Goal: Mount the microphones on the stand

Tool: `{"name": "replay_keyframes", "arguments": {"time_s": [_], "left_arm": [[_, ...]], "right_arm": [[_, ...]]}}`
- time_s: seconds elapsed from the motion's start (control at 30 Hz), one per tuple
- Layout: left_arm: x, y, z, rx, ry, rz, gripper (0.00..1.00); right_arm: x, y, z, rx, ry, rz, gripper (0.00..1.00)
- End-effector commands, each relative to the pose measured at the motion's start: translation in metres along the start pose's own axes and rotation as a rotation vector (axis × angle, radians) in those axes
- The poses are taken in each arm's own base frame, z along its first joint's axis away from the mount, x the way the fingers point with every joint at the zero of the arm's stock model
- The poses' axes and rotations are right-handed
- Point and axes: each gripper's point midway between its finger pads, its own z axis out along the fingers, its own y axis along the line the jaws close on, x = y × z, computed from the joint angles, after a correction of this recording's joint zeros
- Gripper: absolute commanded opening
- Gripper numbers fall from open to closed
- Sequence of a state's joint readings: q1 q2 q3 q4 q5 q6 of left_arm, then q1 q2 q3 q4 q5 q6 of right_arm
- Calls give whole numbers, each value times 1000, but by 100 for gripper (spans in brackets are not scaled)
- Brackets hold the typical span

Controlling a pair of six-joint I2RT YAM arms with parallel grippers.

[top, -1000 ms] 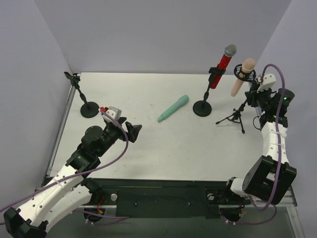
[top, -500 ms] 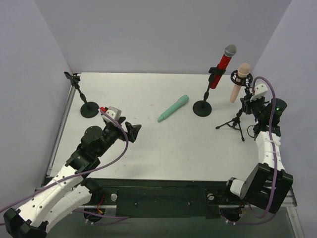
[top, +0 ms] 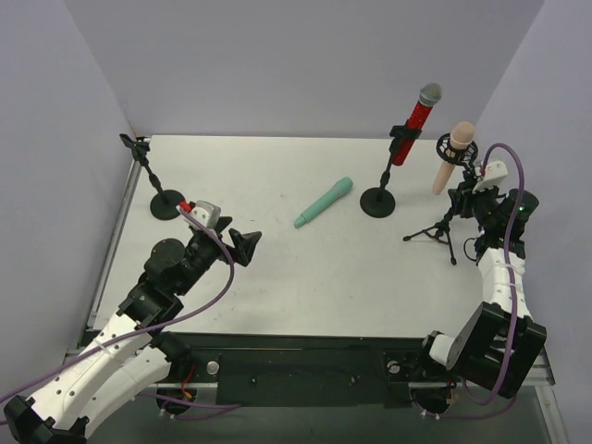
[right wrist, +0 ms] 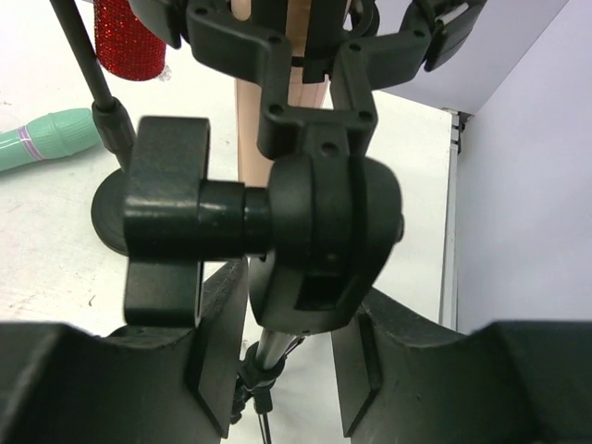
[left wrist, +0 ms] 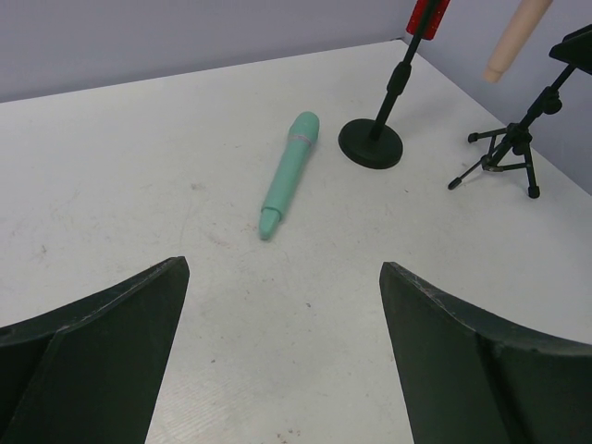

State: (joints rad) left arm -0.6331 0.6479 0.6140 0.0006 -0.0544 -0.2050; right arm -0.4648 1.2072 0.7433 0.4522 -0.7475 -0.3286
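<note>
Nearest me, the left gripper hangs over the white table, jaws spread wide and aimed at the mint-green stick microphone, which lies loose on its side mid-table. Over on my right, the right gripper sits at the black tripod stand, fingers flanking its swivel joint; I cannot tell whether they pinch it. The peach-pink stick microphone leans in that stand's ring mount. Further back, the glittery red microphone with a silver mesh head is clipped into the black round-base stand. Far left stands a second round-base stand.
</note>
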Motion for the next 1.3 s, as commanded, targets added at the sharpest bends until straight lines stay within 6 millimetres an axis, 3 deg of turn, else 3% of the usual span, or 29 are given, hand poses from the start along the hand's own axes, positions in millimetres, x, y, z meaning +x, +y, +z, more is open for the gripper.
{"name": "replay_keyframes", "arguments": {"time_s": [0.0,0.1,0.33,0.63,0.67,0.9,0.93,0.97,1.0,1.03,1.07,1.1,1.27], "left_arm": [[-12,0,-3,1,-45,2,96],[-11,1,-4,-1,-44,2,96],[-12,1,-7,1,-53,3,96],[-16,-2,-8,16,-51,9,96],[-18,-3,-8,18,-54,11,96],[-28,-8,-1,35,-52,1,96],[-17,-7,1,27,-5,-10,96],[-25,-11,2,41,-12,-20,96],[-17,-10,7,34,23,-36,96],[-27,-12,9,34,15,-45,96],[-16,-14,13,42,72,-62,96],[-23,-15,14,34,72,-68,95],[-11,14,24,-123,163,-129,92]], "right_arm": [[-13,-2,-4,3,-50,7,37],[-12,-2,-7,6,-52,16,41],[-14,-1,-18,6,-37,47,63],[-7,15,-51,-40,101,105,71],[5,23,-58,-61,159,125,72],[9,53,-105,-129,312,63,73],[9,58,-113,-140,340,54,73],[7,61,-120,-146,350,28,73],[8,71,-130,-173,382,46,73],[4,77,-136,-198,370,5,75],[8,91,-147,-243,409,26,76],[6,98,-152,-273,410,1,77],[6,147,-177,-465,466,12,75]]}}
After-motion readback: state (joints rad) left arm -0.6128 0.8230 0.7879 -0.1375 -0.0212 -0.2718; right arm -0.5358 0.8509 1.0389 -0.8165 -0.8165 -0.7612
